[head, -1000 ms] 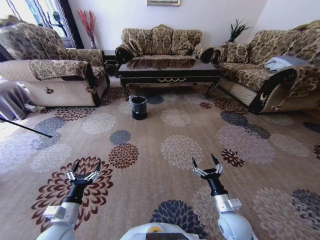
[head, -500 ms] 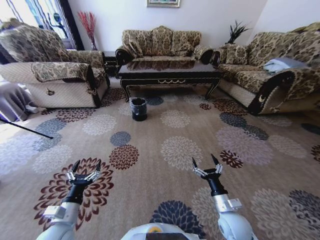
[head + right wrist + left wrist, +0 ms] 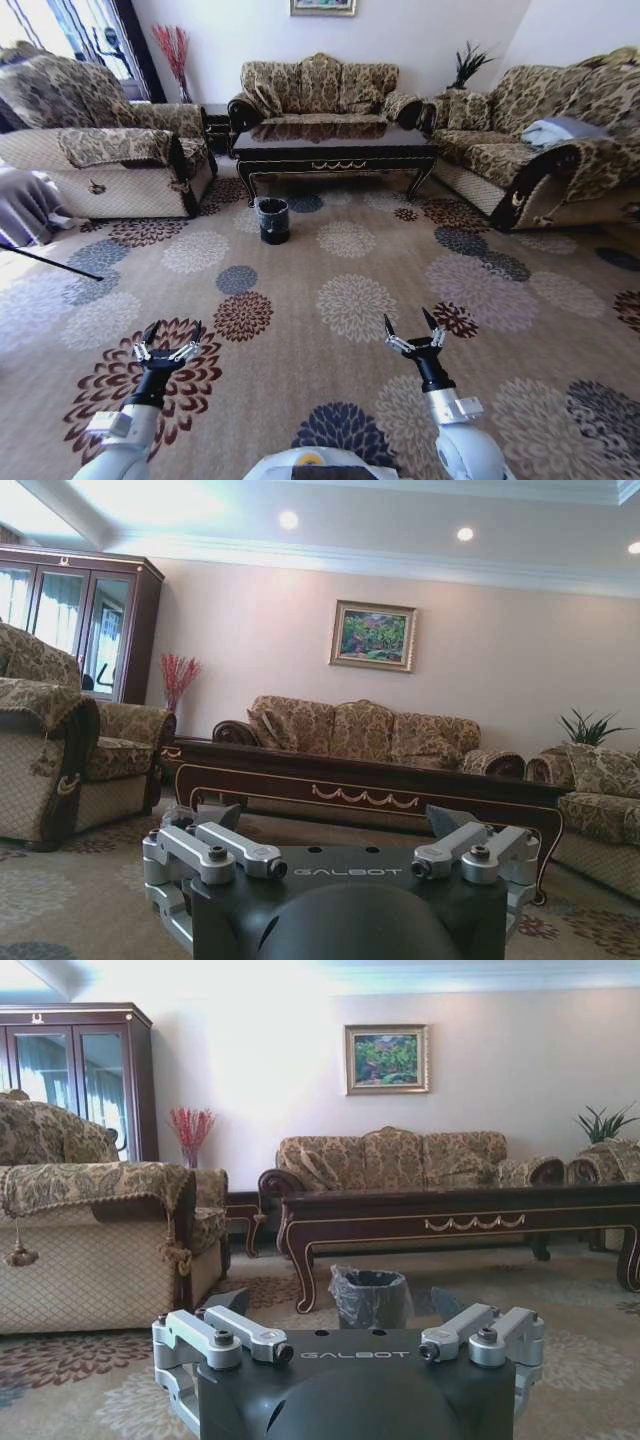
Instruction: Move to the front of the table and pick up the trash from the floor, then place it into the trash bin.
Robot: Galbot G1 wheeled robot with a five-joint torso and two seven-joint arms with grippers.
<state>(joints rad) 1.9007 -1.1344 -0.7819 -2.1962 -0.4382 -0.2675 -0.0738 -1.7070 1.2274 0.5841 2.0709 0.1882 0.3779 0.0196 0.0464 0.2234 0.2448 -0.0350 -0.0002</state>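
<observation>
The long low bench (image 3: 335, 150) with glossy dark brown-black top and gold scroll ornament on its front rail stands at the far side of the room, in front of the patterned three-seat sofa (image 3: 318, 85). The small round black trash bin (image 3: 273, 219), lined with a clear plastic bag, stands on the flowered carpet (image 3: 330, 300) just near of the bench's left front leg. No trash can be made out on the floor at this range; it is either hidden or too small to tell. The left gripper (image 3: 167, 343) and the right gripper (image 3: 412, 331) hover low at the near edge of the scene, well apart from the bin, each with jaws spread apart and holding nothing. Judged from the task, floor litter is likely light and easily crushed, so take it across its bulk with a gentle pinch. The bin looks light and could tip if struck; release from above its open mouth.
</observation>
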